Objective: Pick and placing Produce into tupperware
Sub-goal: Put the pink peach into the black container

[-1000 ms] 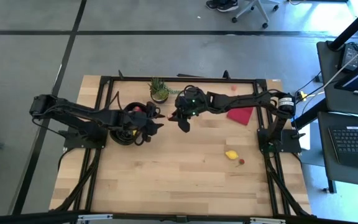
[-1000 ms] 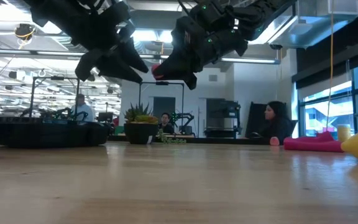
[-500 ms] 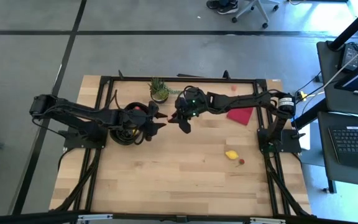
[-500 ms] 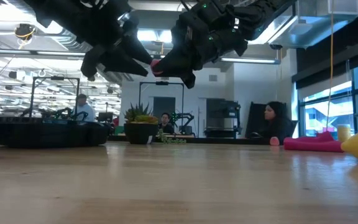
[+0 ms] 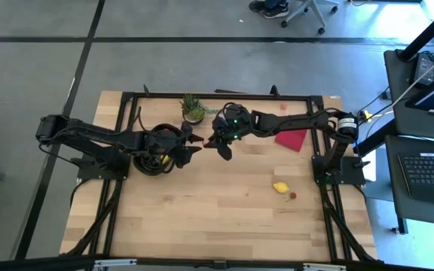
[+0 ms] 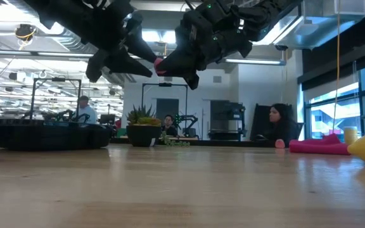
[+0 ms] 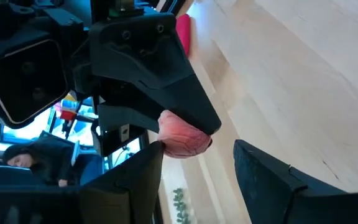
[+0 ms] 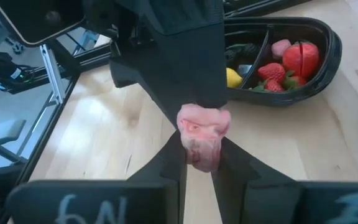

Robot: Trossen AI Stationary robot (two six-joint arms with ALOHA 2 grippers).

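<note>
A small pink toy berry (image 8: 202,134) hangs in mid-air over the table's middle, with my right gripper (image 8: 201,157) shut on it. My left gripper (image 7: 197,150) faces it from the table's left, open, with one finger on each side of the berry (image 7: 182,138). In the high view the two grippers meet nose to nose, left (image 5: 192,144) and right (image 5: 218,146). The black tupperware (image 8: 319,59) lies on the table under my left arm (image 5: 145,162), holding strawberries, a yellow piece and other produce. A yellow lemon (image 5: 280,187) and a tiny red berry (image 5: 293,196) lie on the table at the right. My right gripper pinches the pink berry's lower half (image 8: 197,155) between its two fingers (image 8: 169,165). It comes from the table's right, slanting a little downward. The berry sticks out past the fingertips, lifted well clear of the table (image 6: 160,65). My left gripper: one fingertip (image 7: 154,152) stands right beside the berry; whether it touches, I cannot tell.
A small potted green plant (image 5: 193,110) stands at the far edge, just behind the two grippers. A flat red square (image 5: 292,139) lies under my right arm. Bare wood stretches across the near half of the table (image 5: 202,218). People sit in the room beyond.
My left gripper has rolled about its own pointing line and tipped its fingers up a little, bringing them closer around the pink berry. My right gripper has held the berry still in mid-air.
</note>
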